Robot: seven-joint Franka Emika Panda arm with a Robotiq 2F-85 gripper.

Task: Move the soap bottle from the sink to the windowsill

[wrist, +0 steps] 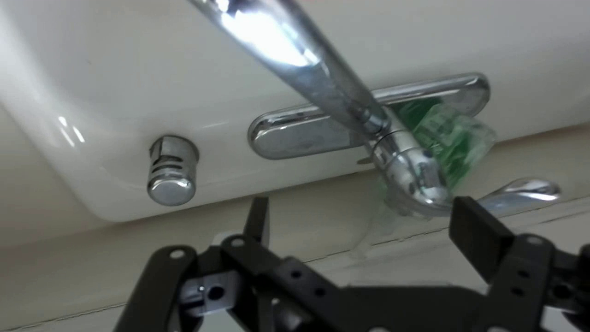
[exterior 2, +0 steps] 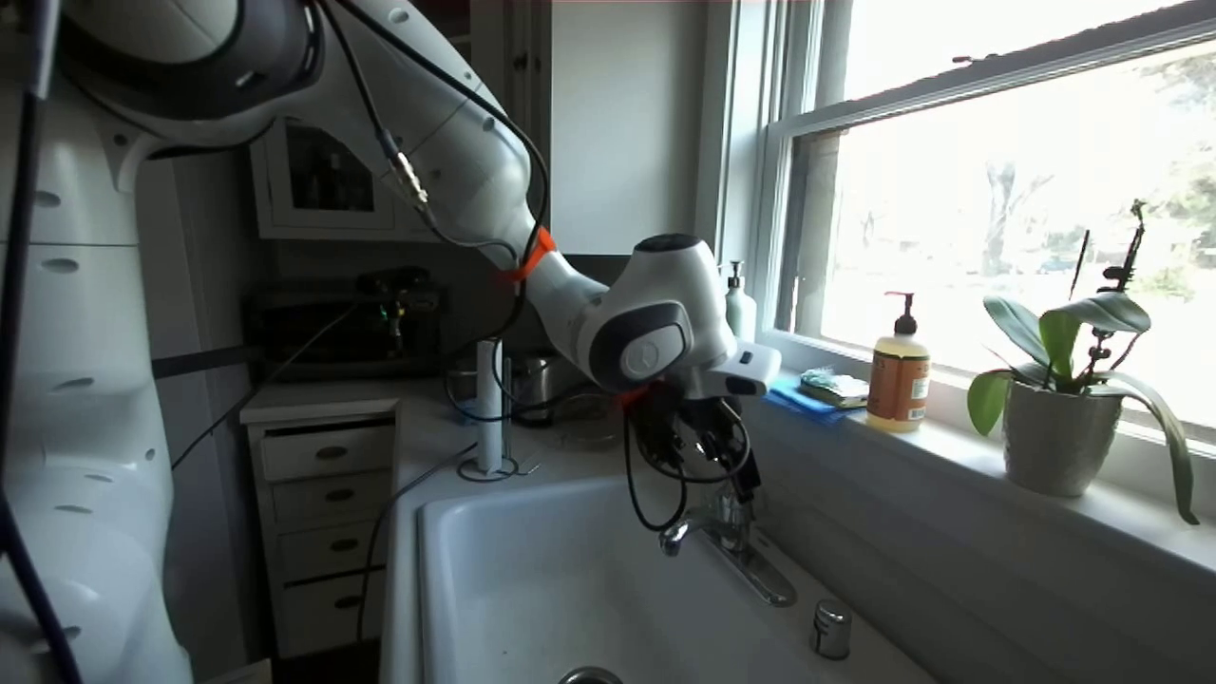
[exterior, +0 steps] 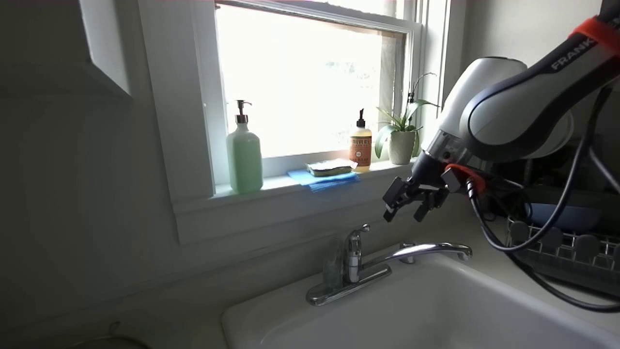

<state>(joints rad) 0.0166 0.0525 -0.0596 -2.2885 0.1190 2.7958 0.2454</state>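
Soap bottle sits apart, below the widely spread gripper.

On my wrist feed the faucet shone as polished metal over the smooth, glossy sink. The soap bottle looked translucent and shiny, plastic or glass, I couldn't tell which. My pincer was mostly matt with some bare metal. I saw smooth paint on the windowsill, a matt, textured plant pot at right, and a dull blue cloth.
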